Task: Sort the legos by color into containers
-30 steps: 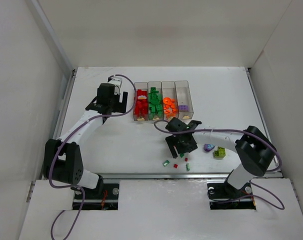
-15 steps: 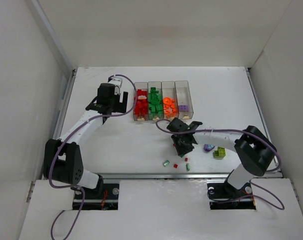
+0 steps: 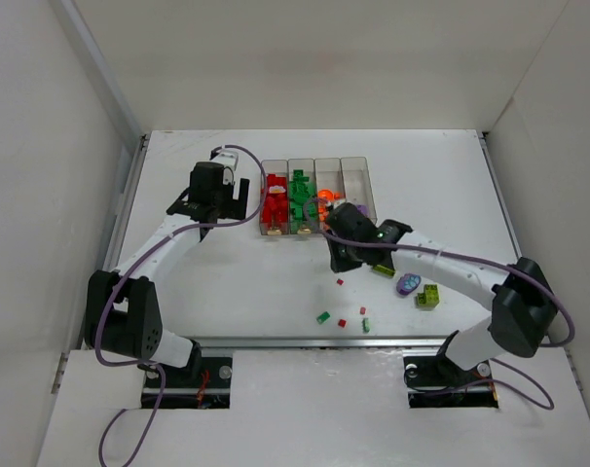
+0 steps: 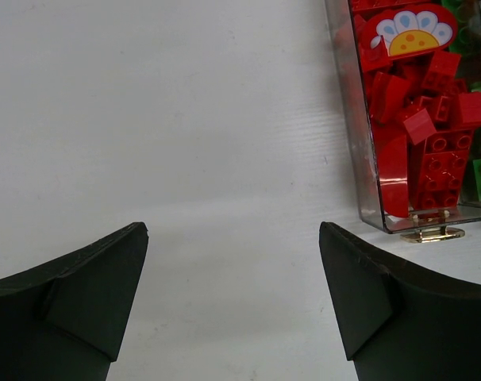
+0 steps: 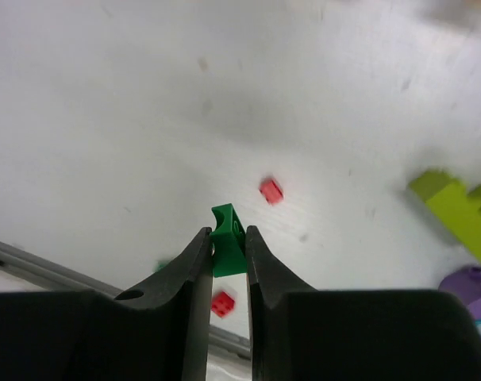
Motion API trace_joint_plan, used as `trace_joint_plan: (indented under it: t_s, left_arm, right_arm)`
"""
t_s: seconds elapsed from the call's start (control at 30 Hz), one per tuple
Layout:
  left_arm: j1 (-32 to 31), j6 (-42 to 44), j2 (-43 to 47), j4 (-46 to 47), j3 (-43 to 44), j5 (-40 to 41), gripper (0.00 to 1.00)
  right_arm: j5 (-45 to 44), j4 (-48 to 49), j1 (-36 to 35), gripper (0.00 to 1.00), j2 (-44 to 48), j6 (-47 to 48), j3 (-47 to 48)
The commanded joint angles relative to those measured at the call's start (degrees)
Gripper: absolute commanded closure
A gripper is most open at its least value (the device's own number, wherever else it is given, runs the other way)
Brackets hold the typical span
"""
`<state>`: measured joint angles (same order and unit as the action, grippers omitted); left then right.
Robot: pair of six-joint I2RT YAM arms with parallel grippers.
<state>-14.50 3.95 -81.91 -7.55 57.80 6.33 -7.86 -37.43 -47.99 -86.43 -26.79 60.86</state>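
Right wrist view: the right gripper (image 5: 227,235) has its fingers pressed in on a small green brick (image 5: 226,252), which sits upright between the tips, clear of the table (image 5: 105,119). A second ago these jaws stood wide and low over the scattered bits near the front edge. They have since shut on the brick, and the arm has lifted and swung toward the containers (image 3: 354,175).

In the top external view, the gripper now hangs just beside the near end of the row. Judge the pick complete and the carry under way. The brick belongs in the green bin (image 3: 301,199), second from the left.

Note what remains loose:
- three red bits (image 5: 271,190) and (image 5: 221,302) two green ones below the gripper;
- a lime-yellow brick (image 5: 455,210) and a purple piece (image 5: 472,287) to the side.

The left gripper (image 4: 232,230) is spread wide and holds nothing. It has not moved and hovers over bare table beside the red bin (image 4: 348,143).
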Motion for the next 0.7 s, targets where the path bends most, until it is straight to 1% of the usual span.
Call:
trace_joint_plan:
  t_s: [0.0,0.07,0.1,0.13,0.2,0.23,0.27,0.3,0.33,0.37,0.4,0.43,0.47,0.5,0.6,0.67]
  left_arm:
    - [0.18,-0.87,1.75,0.96,1.0,-0.52,0.13]
    - [0.18,-0.87,2.27,0.96,1.0,-1.14,0.13]
    - [0.18,-0.87,2.28,0.96,1.0,-1.14,0.13]
    - [0.18,-0.87,2.98,0.96,1.0,-1.66,0.13]
    - [0.18,-0.87,3.68,0.96,1.0,-1.67,0.13]
    - [0.18,-0.87,3.69,0.96,0.48,-1.67,0.13]
    - [0.18,-0.87,4.21,0.96,0.47,-1.67,0.13]
    - [0.18,-0.35,4.74,1.48,-0.05,-1.67,0.13]
    - [0.18,-0.34,4.74,1.49,-0.06,-2.19,0.13]
    - [0.18,-0.34,4.74,1.49,-0.06,-2.2,0.13]
    - [0.18,-0.34,5.35,1.49,-0.58,-2.2,0.13]
    - [0.18,0.27,5.36,1.49,-0.58,-2.2,0.13]
    - [0.18,0.27,5.36,1.49,-0.58,-2.72,0.13]
    - [0.18,0.27,5.36,1.49,-0.58,-2.72,0.13]
    - [0.18,0.27,5.88,1.49,-0.58,-2.72,0.13]
    - [0.18,0.27,5.88,1.49,-0.58,-2.72,0.13]
  right_arm:
    - [-6.45,9.12,0.17,1.0,1.46,1.73,9.41]
    - [-10.49,9.66,1.48,1.0,-2.23,3.22,15.05]
    - [-11.56,9.66,2.01,1.0,-6.86,3.84,21.25]
    - [-12.52,9.05,2.54,1.0,-9.34,4.98,24.27]
    - [-13.14,8.52,4.38,1.0,-14.09,6.39,30.08]
    - [-13.15,8.51,5.0,1.0,-18.55,7.09,35.41]
    - [-12.63,7.82,5.62,1.0,-20.68,7.62,37.9]
    - [-11.75,6.77,6.75,0.97,-22.71,7.63,40.45]
    - [-11.74,6.76,6.77,0.94,-26.47,7.63,45.09]
    - [-11.22,5.97,7.55,0.9,-28.16,8.23,47.05]
    - [-11.21,5.44,7.56,0.73,-29.74,8.24,48.9]
    - [-12.0,5.44,7.56,0.59,-31.24,8.76,50.48]
    - [-12.53,5.44,7.56,0.47,-33.86,9.81,53.19]
    - [-12.53,5.44,7.56,0.38,-35.02,10.52,54.44]
    - [-14.55,4.04,7.56,0.27,-38.54,11.66,59.01]
    - [-14.55,2.63,7.56,0.26,-39.24,12.19,61.03]
